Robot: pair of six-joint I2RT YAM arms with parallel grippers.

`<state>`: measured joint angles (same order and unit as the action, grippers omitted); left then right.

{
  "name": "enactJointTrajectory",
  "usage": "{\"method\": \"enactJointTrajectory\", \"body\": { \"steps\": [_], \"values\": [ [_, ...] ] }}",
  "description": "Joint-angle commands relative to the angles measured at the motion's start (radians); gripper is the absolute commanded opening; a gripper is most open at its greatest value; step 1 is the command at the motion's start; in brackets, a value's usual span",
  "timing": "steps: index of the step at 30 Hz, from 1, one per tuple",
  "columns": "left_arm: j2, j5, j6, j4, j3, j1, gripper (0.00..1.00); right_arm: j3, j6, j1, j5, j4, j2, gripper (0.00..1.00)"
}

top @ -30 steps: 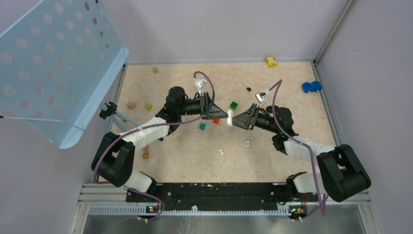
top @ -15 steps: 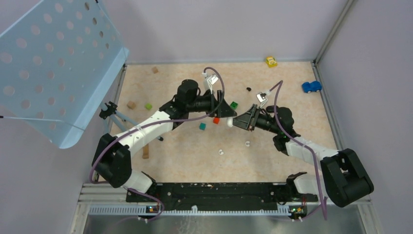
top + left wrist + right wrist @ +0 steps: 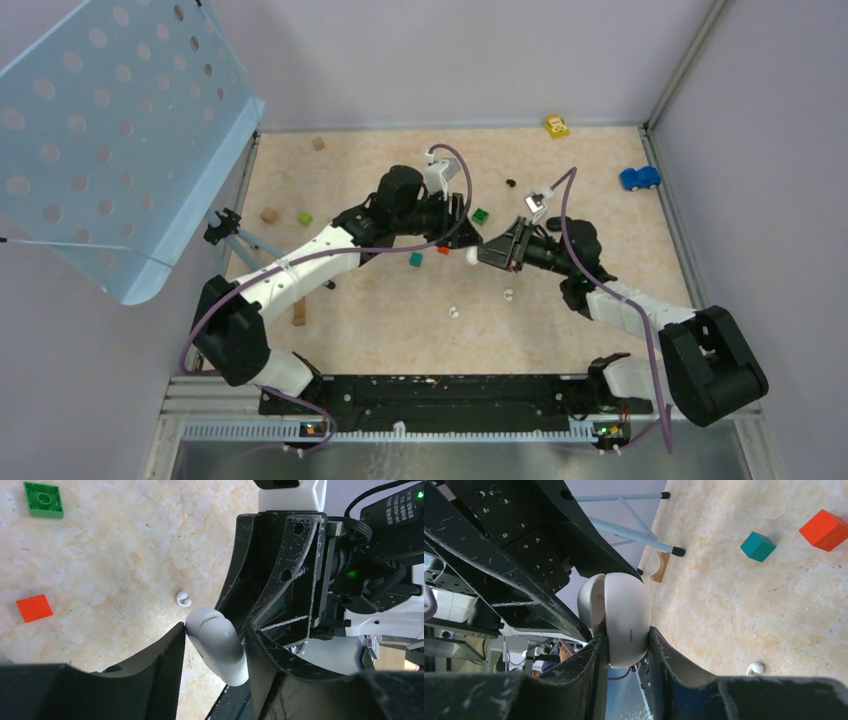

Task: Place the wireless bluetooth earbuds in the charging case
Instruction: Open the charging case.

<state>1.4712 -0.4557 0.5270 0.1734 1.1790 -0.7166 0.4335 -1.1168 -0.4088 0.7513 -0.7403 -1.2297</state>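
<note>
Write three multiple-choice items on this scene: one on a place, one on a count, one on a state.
1. Where is the blue car?
A. at the table's right edge
B. between the arm bases
C. under the left arm

2. How many white earbuds lie on the table in the top view?
A. none
B. two
C. five

3. What are the right fingers doing?
A. hanging open and empty
B. pressing a red cube
C. clamping the case

Key: 1 A, the car sits close to the right wall. 2 B, a second bud lies near the first. 3 C, the right wrist view shows the case squeezed between both fingers.
</note>
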Motion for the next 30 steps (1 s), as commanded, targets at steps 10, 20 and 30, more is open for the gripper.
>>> {"method": "enactJointTrajectory", "body": {
  "steps": [10, 20, 30],
  "values": [
    [-0.115, 0.044, -0.044, 0.021, -0.028, 0.017, 0.54, 0.041, 0.028, -0.012, -0.006, -0.015, 0.019, 0.0],
    [-0.159, 0.034, -0.014, -0.019, -0.075, 0.052, 0.67, 0.039, 0.018, -0.012, -0.009, -0.032, 0.014, 0.0],
    [-0.128, 0.124, 0.001, -0.014, -0.051, -0.03, 0.8, 0.051, 0.015, -0.012, -0.003, -0.042, -0.005, 0.0]
  ]
}}
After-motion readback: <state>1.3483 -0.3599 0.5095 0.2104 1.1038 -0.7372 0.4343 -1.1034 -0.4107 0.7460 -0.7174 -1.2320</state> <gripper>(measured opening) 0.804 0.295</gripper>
